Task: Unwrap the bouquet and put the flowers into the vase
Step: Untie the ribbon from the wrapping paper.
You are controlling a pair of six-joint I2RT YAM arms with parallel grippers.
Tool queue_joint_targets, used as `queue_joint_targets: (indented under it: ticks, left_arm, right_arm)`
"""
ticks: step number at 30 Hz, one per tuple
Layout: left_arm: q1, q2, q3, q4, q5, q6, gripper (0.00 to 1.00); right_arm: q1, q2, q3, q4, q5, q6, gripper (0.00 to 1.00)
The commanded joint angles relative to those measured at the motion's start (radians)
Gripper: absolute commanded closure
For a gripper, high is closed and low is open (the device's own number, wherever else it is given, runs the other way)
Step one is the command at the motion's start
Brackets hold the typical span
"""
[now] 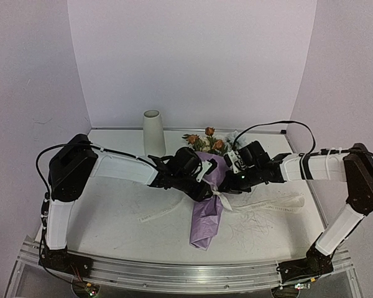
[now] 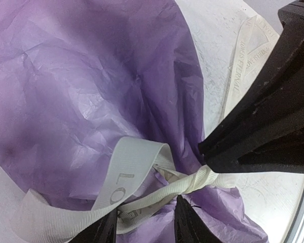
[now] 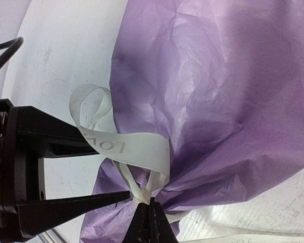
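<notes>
**A:** Where is the bouquet lying?

**B:** The bouquet [image 1: 206,211] lies flat near the middle of the bench [image 1: 118,217]. Its narrow paper tail points toward the near edge, and the flowers [image 1: 206,141] point toward the back wall.

**A:** And the vase?

**B:** The vase [image 1: 153,131] stands upright at the back of the bench. It is left of the blooms and apart from them.

**A:** What are the two arms doing?

**B:** Both reach in to the tied waist of the lilac paper [image 2: 91,91], one from each side. The right gripper [image 3: 151,210] has its fingers pressed together on a twisted strand of the cream ribbon [image 3: 137,147], right at the knot.

**A:** Does the left one have hold of anything?

**B:** Nothing that I can make out. The left gripper [image 3: 114,169] has its fingers partway apart, one on either side of the ribbon's flat loop, and they are not closed on it. The lower finger comes very near the knot. Whether it touches there I can't tell, because the wrist views are too tight.

**A:** Any loose ribbon?

**B:** One long tail trails off across the bench to the right. The loop at the knot has printed letters on it.
</notes>
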Motion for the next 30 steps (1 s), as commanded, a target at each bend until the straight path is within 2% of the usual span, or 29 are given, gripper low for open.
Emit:
queue_joint_targets:
  ticks: [1, 3, 6, 10, 16, 21, 27, 30]
  left_arm:
    - [0.003, 0.017, 0.059, 0.025, -0.007, 0.021, 0.61]
    - [0.003, 0.019, 0.061, 0.027, -0.014, 0.019, 0.62]
    - [0.002, 0.033, 0.080, 0.021, -0.033, 0.013, 0.67]
    - [0.003, 0.035, 0.076, 0.020, -0.067, -0.007, 0.74]
    - [0.002, 0.023, 0.066, 0.022, -0.086, -0.040, 0.99]
    - [0.002, -0.005, 0.057, 0.023, -0.093, -0.052, 1.00]
    - [0.002, -0.056, 0.003, 0.034, -0.117, -0.076, 1.00]
    - [0.002, -0.081, -0.039, 0.047, -0.118, -0.087, 1.00]
  right_arm:
    - [0.004, -0.030, -0.003, -0.037, 0.015, 0.001, 0.92]
    - [0.004, -0.016, 0.009, -0.037, 0.001, -0.008, 0.78]
    - [0.004, 0.007, 0.023, -0.035, -0.004, -0.014, 0.72]
    - [0.004, 0.023, 0.031, -0.037, 0.000, -0.015, 0.73]
    - [0.004, 0.020, 0.021, -0.041, 0.046, -0.024, 0.73]
    - [0.004, 0.024, 0.020, -0.043, 0.056, -0.025, 0.78]
    - [0.004, 0.020, 0.026, -0.044, 0.078, -0.024, 0.88]
    - [0.004, 0.033, 0.041, -0.049, 0.071, -0.031, 0.90]
